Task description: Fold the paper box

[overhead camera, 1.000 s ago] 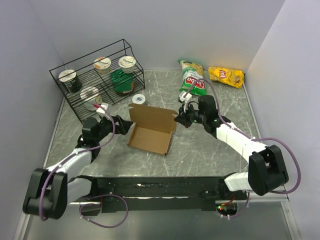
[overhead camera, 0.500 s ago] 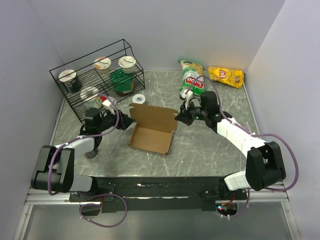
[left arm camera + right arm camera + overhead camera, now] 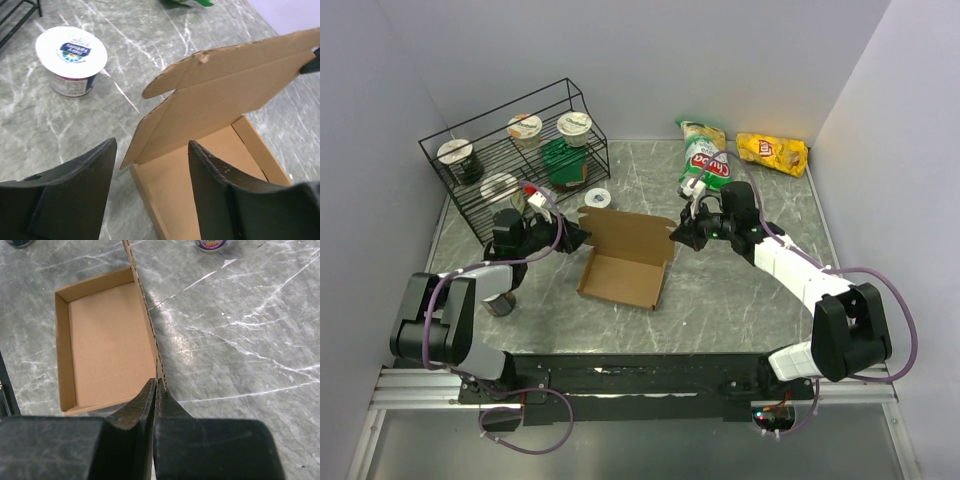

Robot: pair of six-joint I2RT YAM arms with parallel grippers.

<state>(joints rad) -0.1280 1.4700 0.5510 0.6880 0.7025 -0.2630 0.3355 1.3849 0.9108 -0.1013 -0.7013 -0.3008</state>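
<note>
The paper box (image 3: 620, 278) is a brown cardboard tray in the middle of the table, its lid (image 3: 630, 232) standing up along the far side. My right gripper (image 3: 677, 237) is shut on the lid's right edge; the right wrist view shows the fingers (image 3: 150, 400) pinching the corrugated edge beside the open tray (image 3: 107, 340). My left gripper (image 3: 576, 238) is open and empty at the lid's left corner. In the left wrist view its fingers (image 3: 85, 180) straddle the tray's left corner (image 3: 215, 165) under the raised lid (image 3: 235, 85), touching nothing.
A black wire rack (image 3: 510, 150) with yogurt cups and a green bag stands at the back left. A yogurt cup (image 3: 597, 199) sits on the table behind the box. A green chip bag (image 3: 705, 155) and a yellow chip bag (image 3: 772, 152) lie at the back right.
My left gripper has swung back and to the right, up to the lid's left corner. My right gripper has stayed shut on the lid's right edge.
</note>
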